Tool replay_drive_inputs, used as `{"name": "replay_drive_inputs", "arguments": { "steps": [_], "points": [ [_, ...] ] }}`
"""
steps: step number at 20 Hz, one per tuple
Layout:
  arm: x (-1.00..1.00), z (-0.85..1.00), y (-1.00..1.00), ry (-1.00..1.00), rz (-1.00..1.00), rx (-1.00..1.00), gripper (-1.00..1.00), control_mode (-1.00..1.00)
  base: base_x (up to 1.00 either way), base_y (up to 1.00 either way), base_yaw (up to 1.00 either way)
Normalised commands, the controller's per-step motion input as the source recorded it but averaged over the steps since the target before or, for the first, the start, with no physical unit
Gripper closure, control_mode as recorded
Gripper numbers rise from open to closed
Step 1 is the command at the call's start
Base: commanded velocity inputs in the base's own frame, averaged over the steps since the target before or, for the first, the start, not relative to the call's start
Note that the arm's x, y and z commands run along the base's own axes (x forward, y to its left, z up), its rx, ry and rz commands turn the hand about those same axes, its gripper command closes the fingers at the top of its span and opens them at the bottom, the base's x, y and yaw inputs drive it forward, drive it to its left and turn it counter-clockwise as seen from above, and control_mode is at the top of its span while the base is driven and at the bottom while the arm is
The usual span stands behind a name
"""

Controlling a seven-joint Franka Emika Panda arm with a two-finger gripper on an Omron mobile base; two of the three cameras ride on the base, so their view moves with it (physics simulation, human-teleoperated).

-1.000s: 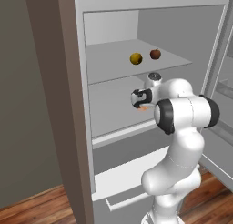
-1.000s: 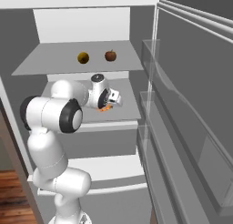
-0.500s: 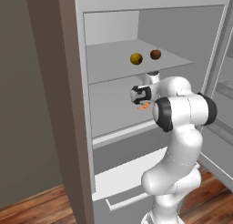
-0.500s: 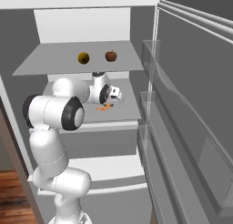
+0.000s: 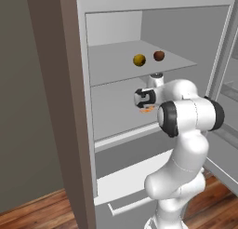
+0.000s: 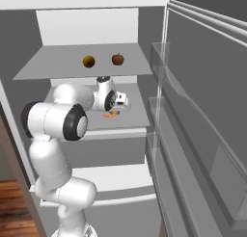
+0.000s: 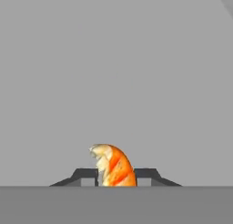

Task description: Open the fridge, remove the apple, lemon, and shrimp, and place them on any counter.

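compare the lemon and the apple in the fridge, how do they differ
The lemon is yellow, while the apple is dark red-brown. Seen from the open front, the lemon lies to the left and the apple to the right. In the right base view the apple shows a small stem on top and the lemon shows none. Both are small, round, about the same size, and rest apart on the fridge's upper shelf.

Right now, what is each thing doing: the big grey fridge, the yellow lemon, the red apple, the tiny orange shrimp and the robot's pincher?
Tall light-grey fridge: door open.
Yellow round lemon: resting on upper shelf.
Dark red apple: resting on upper shelf, beside lemon.
Tiny orange shrimp: pinched between fingers, at middle shelf.
Gripper: shut on shrimp.
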Motion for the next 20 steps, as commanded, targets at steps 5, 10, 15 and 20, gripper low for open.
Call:
{"name": "replay_drive_inputs", "arguments": {
  "steps": [5,10,15,20],
  "points": [
    [-0.77,-0.54,-0.15,-0.06,0.06,0.00,1.00,-1.00,0.00,0.00,0.00],
    [-0.89,-0.13,-0.10,-0.01,0.05,0.00,1.00,-1.00,0.00,0.00,0.00],
    [-0.87,0.09,-0.05,0.01,0.09,0.00,1.00,-1.00,0.00,0.00,0.00],
    [-0.90,0.54,-0.07,0.06,0.08,0.00,1.00,-1.00,0.00,0.00,0.00]
  ]
}}
